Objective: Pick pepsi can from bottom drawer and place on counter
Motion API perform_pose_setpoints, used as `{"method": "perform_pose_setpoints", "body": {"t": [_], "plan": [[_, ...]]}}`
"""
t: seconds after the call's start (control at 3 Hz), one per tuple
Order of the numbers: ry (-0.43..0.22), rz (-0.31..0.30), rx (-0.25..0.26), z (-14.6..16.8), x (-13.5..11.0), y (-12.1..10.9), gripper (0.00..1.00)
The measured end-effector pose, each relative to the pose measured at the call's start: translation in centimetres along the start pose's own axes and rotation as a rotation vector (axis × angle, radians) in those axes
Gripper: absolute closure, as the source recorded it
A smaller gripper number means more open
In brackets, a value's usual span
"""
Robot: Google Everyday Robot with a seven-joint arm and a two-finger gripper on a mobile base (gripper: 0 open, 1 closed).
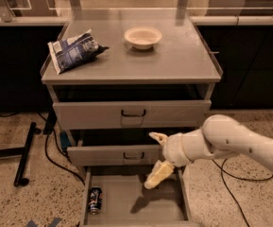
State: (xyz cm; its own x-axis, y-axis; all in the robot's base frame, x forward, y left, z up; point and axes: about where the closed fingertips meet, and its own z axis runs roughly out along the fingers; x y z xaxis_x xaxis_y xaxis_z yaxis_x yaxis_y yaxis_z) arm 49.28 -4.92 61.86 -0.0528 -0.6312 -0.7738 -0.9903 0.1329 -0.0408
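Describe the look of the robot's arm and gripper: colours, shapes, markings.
The arm is smooth, rounded and off-white, with a few small dark dots. Its gripper, over the bottom drawer, has two pale yellowish fingers.

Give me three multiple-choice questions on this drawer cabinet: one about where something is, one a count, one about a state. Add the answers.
1. How many things sit on the counter? A one; B two; C four.
2. Where is the can? A in the top drawer; B on the floor; C in the bottom drawer, by its left wall.
3. How is the claw? A open and empty, over the bottom drawer; B shut on the can; C resting on the counter.

Answers: 1 B, only a chip bag and a bowl are on it. 2 C, the can lies on the drawer's floor at the left. 3 A, the fingers are spread with nothing between them, well right of the can.
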Motion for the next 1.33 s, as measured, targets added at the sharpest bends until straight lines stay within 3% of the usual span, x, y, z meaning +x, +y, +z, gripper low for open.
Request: {"method": "perform_pose_setpoints", "body": {"t": [0.33, 0.67, 1.0, 1.33], "plan": [[-0.03, 0.047, 0.026, 2.7, 2.3, -0.8, 0.0], [-0.03, 0.047, 0.026, 2.7, 2.3, -0.8, 0.0], [-0.051, 0.072, -0.006, 5.1, 4.6, -0.4, 0.0], [-0.129, 0.091, -0.013, 9.7, 8.2, 0.0, 0.0]]}}
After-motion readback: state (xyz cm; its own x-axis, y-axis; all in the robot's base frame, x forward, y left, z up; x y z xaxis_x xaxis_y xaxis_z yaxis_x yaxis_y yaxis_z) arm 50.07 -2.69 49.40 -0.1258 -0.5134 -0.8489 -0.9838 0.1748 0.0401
